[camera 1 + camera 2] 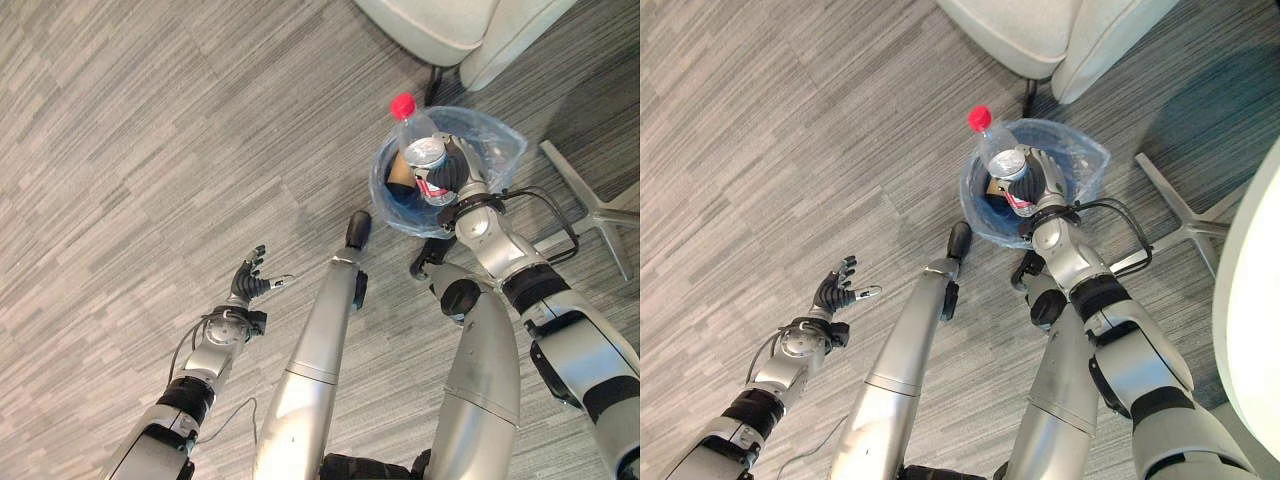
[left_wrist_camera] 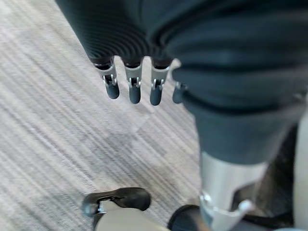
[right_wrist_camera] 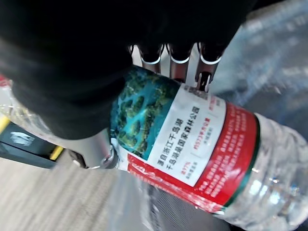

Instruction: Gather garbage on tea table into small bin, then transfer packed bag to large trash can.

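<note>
My right hand (image 1: 464, 172) is shut on a clear plastic bottle (image 1: 421, 148) with a red cap and a red, white and green label (image 3: 192, 144). It holds the bottle tilted over the small bin's mouth, cap pointing up and away. The small bin (image 1: 500, 143) stands on the floor, lined with a blue plastic bag (image 1: 1087, 160). A brown item (image 1: 399, 171) lies inside it. My left hand (image 1: 250, 281) hangs open over bare floor at the lower left, its fingers (image 2: 133, 88) straight and holding nothing.
A pale upholstered chair (image 1: 440, 25) stands just beyond the bin. A grey metal star-shaped base (image 1: 592, 205) lies on the floor to the bin's right. A white rounded table edge (image 1: 1252, 320) runs along the right side. The floor is grey striped carpet.
</note>
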